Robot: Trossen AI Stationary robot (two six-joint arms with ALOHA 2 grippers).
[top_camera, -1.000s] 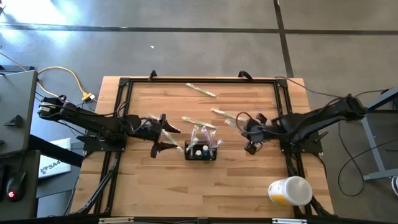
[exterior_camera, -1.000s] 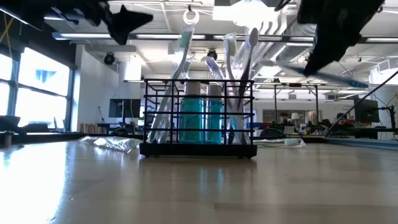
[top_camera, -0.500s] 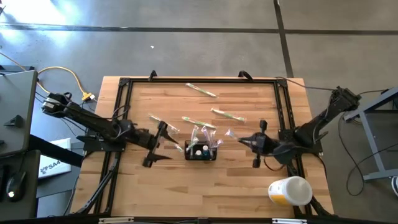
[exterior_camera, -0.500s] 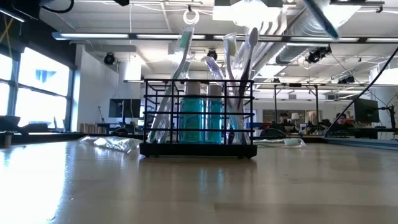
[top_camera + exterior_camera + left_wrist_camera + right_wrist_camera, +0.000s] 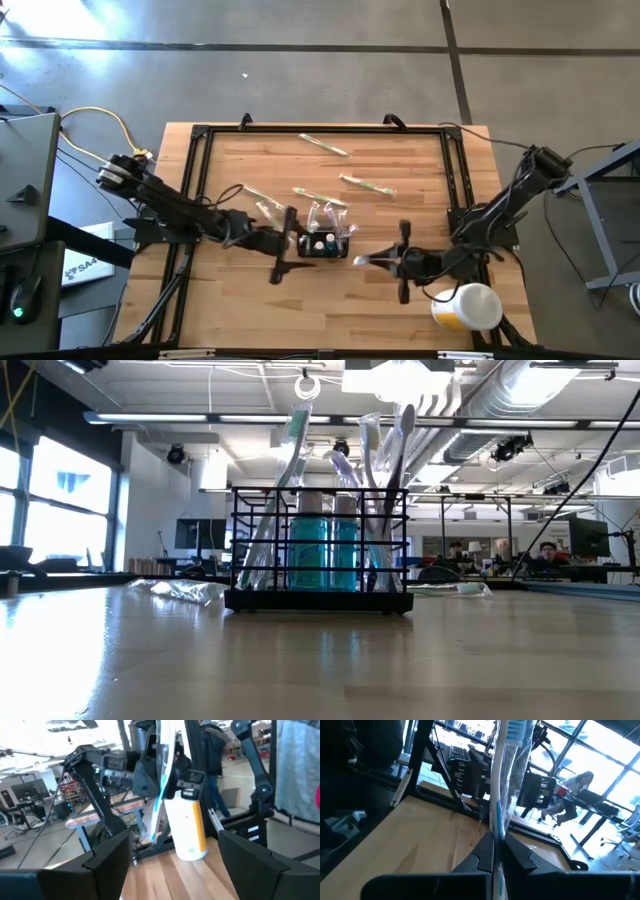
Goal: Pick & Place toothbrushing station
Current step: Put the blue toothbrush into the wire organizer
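The caddy (image 5: 324,243) is standing mid-worktop, just left of the right tool (image 5: 401,262), which is pinching a wrapped toothbrush (image 5: 372,260) pointing at it, while the open left tool (image 5: 281,245), nearer, is flanking its other side; both have swung closer since a second ago.

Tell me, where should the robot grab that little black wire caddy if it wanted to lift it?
Probably the caddy's top rim at a short end wall, coming straight down from above. It stands upright, the wire rim is thin enough to pinch, and the two bottles fill the middle, though the toothbrushes stick up from the end sections.
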